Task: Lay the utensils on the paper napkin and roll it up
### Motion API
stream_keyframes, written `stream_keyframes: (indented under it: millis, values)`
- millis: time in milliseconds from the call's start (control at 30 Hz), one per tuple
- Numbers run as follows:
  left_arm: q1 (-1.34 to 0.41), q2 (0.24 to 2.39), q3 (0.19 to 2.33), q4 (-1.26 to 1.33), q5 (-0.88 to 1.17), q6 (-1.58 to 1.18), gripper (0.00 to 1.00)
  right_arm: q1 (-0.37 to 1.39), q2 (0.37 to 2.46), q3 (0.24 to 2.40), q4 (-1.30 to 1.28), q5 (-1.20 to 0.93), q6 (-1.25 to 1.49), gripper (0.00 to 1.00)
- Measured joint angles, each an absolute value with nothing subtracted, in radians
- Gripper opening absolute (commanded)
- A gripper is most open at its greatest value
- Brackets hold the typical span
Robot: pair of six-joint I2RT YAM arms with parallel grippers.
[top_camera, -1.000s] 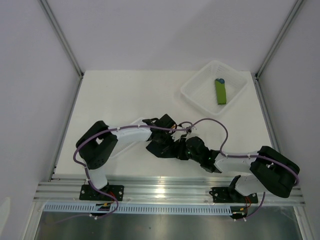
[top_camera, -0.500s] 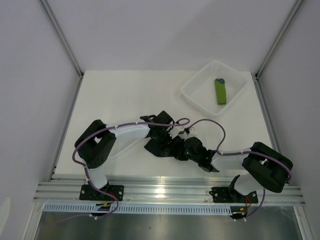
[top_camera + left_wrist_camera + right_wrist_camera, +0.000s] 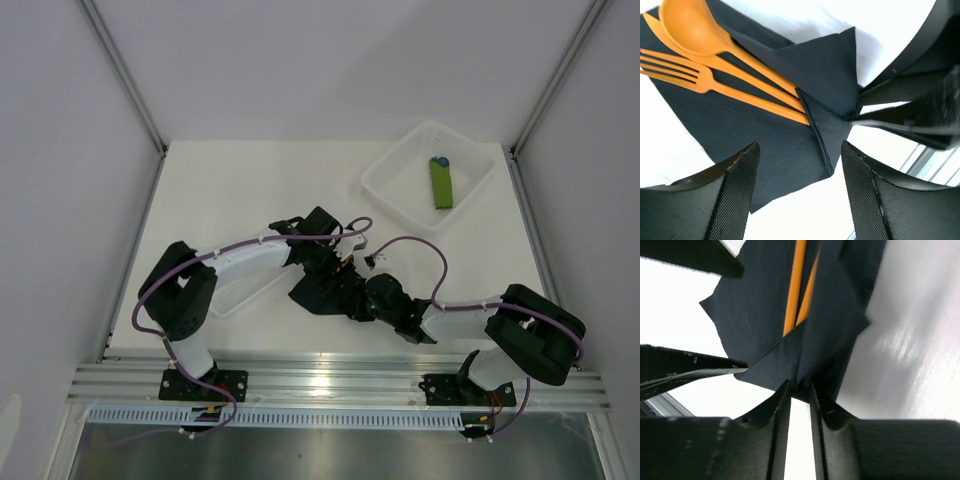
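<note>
The black paper napkin (image 3: 312, 298) lies near the table's front, between both grippers. In the left wrist view the napkin (image 3: 765, 145) carries the orange utensils: a round-bowled spoon (image 3: 690, 27), a fork (image 3: 680, 70) and a third handle beside them. One napkin corner is folded over the handle ends. My right gripper (image 3: 800, 389) is shut on that folded corner; orange handles (image 3: 794, 295) show under the fold. It also shows in the top view (image 3: 360, 298) and in the left wrist view (image 3: 910, 115). My left gripper (image 3: 800, 190) is open and empty, above the napkin's near edge (image 3: 335, 268).
A clear plastic bin (image 3: 378, 186) stands at the back right and holds a green rolled bundle with a blue tip (image 3: 441, 183). A shallow clear tray (image 3: 232, 297) lies under the left arm. The aluminium rail (image 3: 340, 375) runs along the near edge.
My left arm has swung left and back, its wrist now farther from the front edge. My right gripper has come down a little at the napkin corner.
</note>
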State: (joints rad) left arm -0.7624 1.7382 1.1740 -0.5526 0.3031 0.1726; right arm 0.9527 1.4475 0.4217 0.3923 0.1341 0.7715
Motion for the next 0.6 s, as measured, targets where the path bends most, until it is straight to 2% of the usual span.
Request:
stream_keyframes:
  millis: [200, 600]
  values:
    - [-0.747, 1.738, 1.201, -0.545, 0.302, 0.153, 0.69, 0.970, 1.447, 0.477, 0.341, 0.150, 0.705, 0.32]
    - [-0.665, 1.738, 1.196, -0.537, 0.290, 0.127, 0.71, 1.046, 1.531, 0.618, 0.265, 0.207, 0.579, 0.32]
